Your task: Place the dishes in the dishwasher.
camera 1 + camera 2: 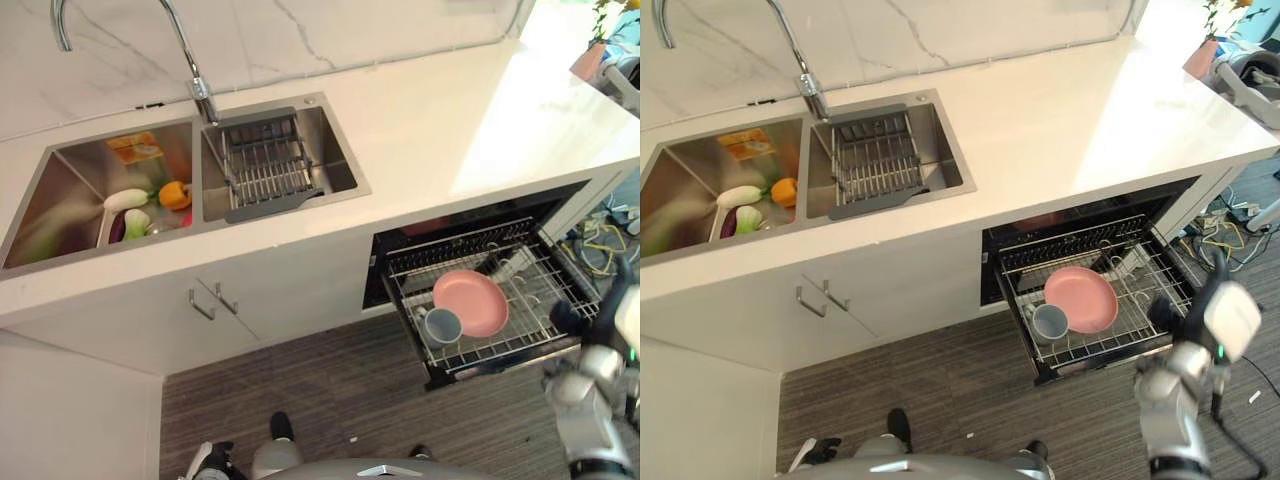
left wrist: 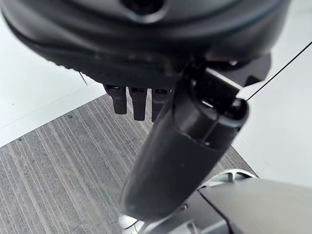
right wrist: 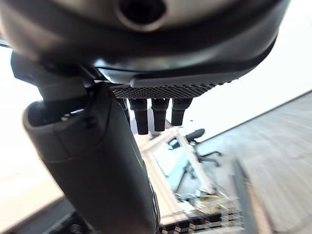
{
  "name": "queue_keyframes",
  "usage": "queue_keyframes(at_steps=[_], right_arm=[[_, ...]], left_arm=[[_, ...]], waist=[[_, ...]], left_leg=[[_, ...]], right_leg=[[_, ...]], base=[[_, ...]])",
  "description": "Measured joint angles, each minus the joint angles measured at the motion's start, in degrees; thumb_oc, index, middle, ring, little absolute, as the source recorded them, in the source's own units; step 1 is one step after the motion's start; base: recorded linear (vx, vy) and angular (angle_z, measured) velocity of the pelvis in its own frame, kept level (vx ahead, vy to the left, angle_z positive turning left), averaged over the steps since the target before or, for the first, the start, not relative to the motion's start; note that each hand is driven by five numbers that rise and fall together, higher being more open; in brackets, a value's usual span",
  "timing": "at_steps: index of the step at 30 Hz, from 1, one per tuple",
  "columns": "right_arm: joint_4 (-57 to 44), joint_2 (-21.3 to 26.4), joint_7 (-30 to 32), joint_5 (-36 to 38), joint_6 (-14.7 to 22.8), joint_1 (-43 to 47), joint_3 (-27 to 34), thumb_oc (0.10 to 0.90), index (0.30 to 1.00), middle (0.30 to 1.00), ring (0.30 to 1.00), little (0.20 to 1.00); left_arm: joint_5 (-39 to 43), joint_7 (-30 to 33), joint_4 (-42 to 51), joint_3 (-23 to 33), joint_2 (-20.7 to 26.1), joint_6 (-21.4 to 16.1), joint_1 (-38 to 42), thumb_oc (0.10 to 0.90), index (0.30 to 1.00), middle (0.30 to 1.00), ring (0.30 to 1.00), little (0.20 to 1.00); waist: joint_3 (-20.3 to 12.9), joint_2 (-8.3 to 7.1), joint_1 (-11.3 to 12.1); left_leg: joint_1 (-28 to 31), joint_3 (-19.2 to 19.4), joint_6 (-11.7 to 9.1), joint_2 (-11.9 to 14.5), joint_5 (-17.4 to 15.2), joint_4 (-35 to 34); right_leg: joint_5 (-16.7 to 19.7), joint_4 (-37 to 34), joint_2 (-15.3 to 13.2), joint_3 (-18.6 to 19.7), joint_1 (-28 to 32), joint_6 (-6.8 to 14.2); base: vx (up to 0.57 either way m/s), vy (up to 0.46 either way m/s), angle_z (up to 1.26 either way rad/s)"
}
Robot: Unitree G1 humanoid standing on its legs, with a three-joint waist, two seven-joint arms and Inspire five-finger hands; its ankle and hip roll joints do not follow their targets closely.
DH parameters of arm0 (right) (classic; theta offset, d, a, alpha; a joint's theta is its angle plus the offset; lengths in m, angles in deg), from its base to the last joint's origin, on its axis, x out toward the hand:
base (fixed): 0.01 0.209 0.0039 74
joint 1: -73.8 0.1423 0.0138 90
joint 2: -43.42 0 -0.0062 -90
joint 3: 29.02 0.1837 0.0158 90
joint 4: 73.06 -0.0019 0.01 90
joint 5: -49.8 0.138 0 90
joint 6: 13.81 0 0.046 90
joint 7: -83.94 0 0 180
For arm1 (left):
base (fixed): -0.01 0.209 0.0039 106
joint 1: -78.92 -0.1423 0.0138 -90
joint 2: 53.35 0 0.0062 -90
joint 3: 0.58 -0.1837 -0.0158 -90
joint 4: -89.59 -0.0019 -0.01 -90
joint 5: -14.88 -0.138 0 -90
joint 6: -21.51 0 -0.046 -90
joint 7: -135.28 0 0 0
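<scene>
Right hand point(image 1: 1185, 318) hangs empty, fingers straight, just beside the pulled-out dishwasher rack point(image 1: 1095, 345); pink plate point(image 1: 1081, 299) and grey cup point(image 1: 1049, 321) lie in it, just ahead. Left hand point(image 2: 146, 105) idle, relaxed. Risk: hand catching the rack's edge, jolting the dishes.

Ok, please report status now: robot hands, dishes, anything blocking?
Right robot hand at rack's right edge, empty. Left robot hand open, over floor. Pink plate and grey cup in pulled-out rack. Nothing blocking.
</scene>
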Motion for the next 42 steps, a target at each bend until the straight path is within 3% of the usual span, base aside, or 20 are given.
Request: queue_keyframes(at_steps=[2,6,7,9,13,15,19,21,24,26,27,29,31,34,35,36,39,42], right_arm=[[1.4,-5.4,0.8,6.6,-0.5,-3.7,0.7,0.8,0.9,0.9,0.9,0.9],[4.8,-6.1,1.5,8.9,-2.0,-6.7,0.2,0.8,0.9,0.9,0.9,0.9],[5.8,-6.3,2.5,9.0,-2.4,-6.9,-0.9,0.4,0.3,0.3,0.3,0.3],[12.4,-6.0,4.2,9.9,-1.9,-3.8,-1.8,0.4,0.3,0.3,0.3,0.3],[14.8,-6.2,4.2,12.5,-2.1,-1.3,-3.4,0.4,0.3,0.3,0.3,0.3],[20.1,-4.6,3.6,14.0,-2.1,4.3,-8.4,0.4,0.3,0.3,0.3,0.3],[30.1,-3.6,3.4,19.2,-2.5,13.8,-9.0,0.4,0.3,0.3,0.3,0.3],[35.4,-1.1,1.9,21.1,-2.5,15.9,-9.6,0.4,0.3,0.3,0.3,0.3],[37.1,-0.2,-0.2,22.6,-2.3,16.6,-9.7,0.4,0.3,0.3,0.3,0.3],[42.5,0.2,0.3,28.3,-2.4,19.2,-8.7,0.4,0.3,0.3,0.3,0.3],[43.4,-0.2,0.7,34.8,-2.3,19.1,-6.3,0.4,0.3,0.3,0.3,0.3],[45.9,1.5,-0.6,39.9,-1.2,19.4,-4.8,0.4,0.3,0.3,0.3,0.3],[47.6,2.7,-1.5,43.7,0.1,19.5,-3.1,0.4,0.3,0.3,0.3,0.3],[51.4,5.5,-2.5,52.5,5.0,22.1,0.6,0.4,0.3,0.3,0.3,0.3],[52.2,6.5,-3.2,53.9,5.1,22.1,0.9,0.428,0.342,0.342,0.342,0.342],[52.7,7.7,-4.1,54.8,5.3,22.1,1.2,0.493,0.439,0.439,0.439,0.439],[53.4,7.6,-4.6,56.3,7.4,22.2,1.7,0.8,0.9,0.9,0.9,0.9],[53.4,5.4,-7.6,57.0,10.1,22.2,1.5,0.8,0.9,0.9,0.9,0.9]], left_arm=[[-0.2,0.2,0.0,-0.1,-0.5,0.3,-0.6,0.8,0.9,0.9,0.9,0.9],[-0.7,0.5,0.0,-0.1,-1.1,0.5,-0.8,0.8,0.9,0.9,0.9,0.9],[-1.3,0.7,0.1,-0.4,-1.4,0.4,-1.0,0.8,0.9,0.9,0.9,0.9],[-1.5,1.1,0.2,-2.0,-1.2,0.4,-0.9,0.8,0.9,0.9,0.9,0.9],[-1.4,1.0,0.8,-2.3,-1.4,0.3,-1.1,0.8,0.9,0.9,0.9,0.9],[-1.3,1.0,1.6,-2.6,-1.3,0.2,-1.2,0.8,0.9,0.9,0.9,0.9],[-1.2,1.0,1.9,-2.6,-1.1,-0.3,-1.2,0.8,0.9,0.9,0.9,0.9],[-1.2,0.9,1.6,-2.4,-0.9,-0.2,-0.9,0.8,0.9,0.9,0.9,0.9],[-1.2,0.7,1.5,-2.4,-0.6,-0.1,-1.5,0.8,0.9,0.9,0.9,0.9],[-1.1,0.7,0.6,-2.2,-0.7,-0.3,-1.0,0.8,0.9,0.9,0.9,0.9],[-0.9,0.7,0.6,-2.0,-0.4,-0.4,-0.9,0.8,0.9,0.9,0.9,0.9],[0.3,0.6,0.4,-1.6,0.3,-0.6,-1.5,0.8,0.9,0.9,0.9,0.9],[3.1,0.7,-1.1,0.6,0.3,-0.8,-1.6,0.8,0.9,0.9,0.9,0.9],[10.4,-0.1,-3.7,5.3,0.4,0.0,-3.0,0.8,0.9,0.9,0.9,0.9],[11.7,-0.6,-4.2,6.2,0.3,-0.1,-3.5,0.8,0.9,0.9,0.9,0.9],[12.9,-0.8,-4.4,6.8,0.1,0.0,-3.4,0.8,0.9,0.9,0.9,0.9],[14.6,-2.1,-5.0,6.6,-0.1,0.1,-4.2,0.8,0.9,0.9,0.9,0.9],[14.5,-3.0,-5.1,6.5,-0.2,0.1,-3.7,0.8,0.9,0.9,0.9,0.9]], waist=[[-0.4,0.56,-1.3],[-0.8,1.33,-2.5],[-1.2,1.94,-3.0],[-1.3,1.94,-3.1],[-1.6,2.43,-2.7],[-1.7,2.65,-2.1],[-1.8,2.78,0.5],[-1.8,2.48,2.4],[-1.8,2.1,3.2],[-2.0,2.04,5.3],[-2.2,1.53,7.4],[-2.6,0.91,10.9],[-3.3,0.35,12.2],[-3.9,-0.08,14.6],[-3.8,-0.08,14.7],[-3.9,-0.01,14.5],[-3.6,-0.47,14.6],[-3.7,-1.59,14.9]], left_leg=[[-0.3,0.2,-0.1,0.1,-0.1,0.0],[-0.1,0.8,-0.2,0.1,-0.2,-0.2],[0.2,1.3,-0.4,0.3,-0.3,-0.4],[0.2,1.5,-0.5,0.3,-0.4,-0.4],[0.1,1.5,-0.3,0.2,-0.2,-0.3],[0.2,0.9,-0.3,-0.5,-0.2,-0.3],[0.0,-0.5,-0.1,-0.9,-0.1,-0.4],[-0.4,-2.2,0.2,-1.2,0.1,-0.4],[-1.1,-3.6,0.4,-1.4,0.3,-0.3],[-1.5,-6.2,0.7,-2.2,0.7,-0.3],[-2.3,-9.5,0.9,-3.1,1.0,-0.4],[-3.8,-12.7,1.2,-4.4,1.2,-0.4],[-5.4,-14.8,1.9,-5.5,1.7,-0.4],[-7.8,-17.4,2.7,-7.7,2.6,0.0],[-8.4,-18.6,3.0,-8.2,3.4,0.0],[-9.1,-19.8,3.1,-8.6,3.8,0.0],[-9.2,-21.4,2.9,-8.9,3.9,0.0],[-9.2,-21.7,2.5,-8.5,3.8,0.0]], right_leg=[[-0.1,0.0,0.0,0.3,-0.5,-0.1],[0.1,-0.1,-0.1,1.0,-0.9,0.1],[0.0,-0.2,-0.3,1.7,-1.0,0.0],[0.1,-0.2,-0.2,1.9,-0.9,0.1],[0.3,-0.1,-0.4,1.8,-1.2,0.3],[0.3,0.0,-0.6,1.2,-0.3,0.5],[0.2,0.0,-0.8,-0.3,0.7,0.6],[0.0,0.0,-0.8,-2.0,1.7,0.9],[-0.2,0.0,-0.7,-3.6,2.1,0.9],[-0.3,0.0,-0.8,-6.5,4.0,1.4],[-0.9,0.0,-0.9,-9.8,5.7,1.9],[-1.4,0.0,-1.0,-13.5,7.0,2.3],[-2.0,0.0,-1.4,-17.0,8.0,2.9],[-2.1,0.1,-1.7,-18.9,8.3,3.1],[-2.1,0.1,-1.7,-19.1,8.3,3.2],[-2.1,0.1,-1.7,-19.0,8.3,3.2],[-2.1,0.1,-1.3,-19.0,9.4,3.2],[-2.3,0.1,-0.8,-19.1,9.6,2.9]], base=[[-0.01,0.003,-0.09],[0.04,0.003,-0.1],[-0.02,0.012,-0.13],[-0.02,0.015,-0.09],[0.0,0.0,0.0],[-0.01,0.009,0.13],[-0.02,0.002,0.2],[-0.01,-0.007,0.37],[0.0,-0.019,0.31],[0.01,-0.016,0.78],[0.01,-0.023,1.15],[0.03,-0.015,1.1],[0.03,-0.009,1.01],[0.01,-0.012,0.68],[0.01,-0.003,0.8],[0.01,0.0,0.61],[0.01,-0.002,0.32],[0.0,0.001,0.06]])
